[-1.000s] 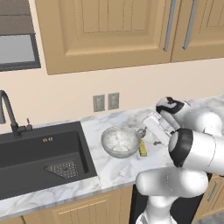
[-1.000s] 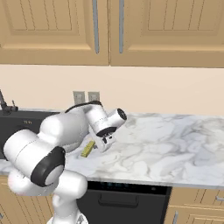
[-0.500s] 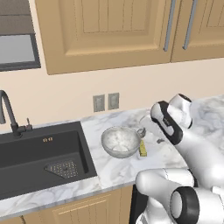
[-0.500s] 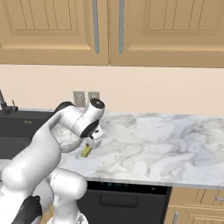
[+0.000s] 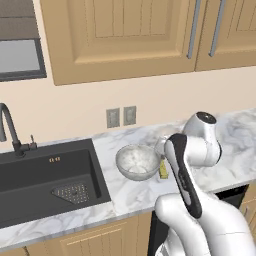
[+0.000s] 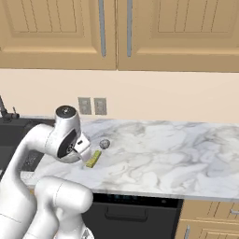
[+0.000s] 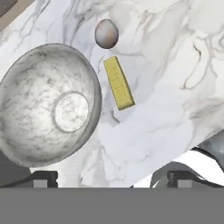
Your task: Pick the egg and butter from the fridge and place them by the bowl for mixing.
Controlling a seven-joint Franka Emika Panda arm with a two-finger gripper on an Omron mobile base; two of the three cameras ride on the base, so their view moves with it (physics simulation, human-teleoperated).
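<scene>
**Claw spread and empty above the finished spot**

The claw (image 7: 109,179) is spread wide with nothing between its 2 dark tips, looking down on the marble counter (image 7: 175,74) from above. Below it lie the task's things: the egg (image 7: 106,33) and the butter (image 7: 118,82) both rest on the counter just beside the bowl (image 7: 48,105), the butter alongside the bowl's rim, the egg near the butter's far end and apart from it. The right base view shows the same pair, the egg (image 6: 104,144) lying close to the butter (image 6: 93,158).

By my judgement the placing step is done: both items sit by the bowl, nothing is held. What remains is only to draw the arm back clear, without brushing the round egg, which would roll easily.

Count: 1 egg, 1 butter block, 1 bowl (image 5: 137,162), 1 black sink (image 5: 50,180) with 1 tap (image 5: 10,131), 2 wall outlets (image 5: 121,117).
</scene>
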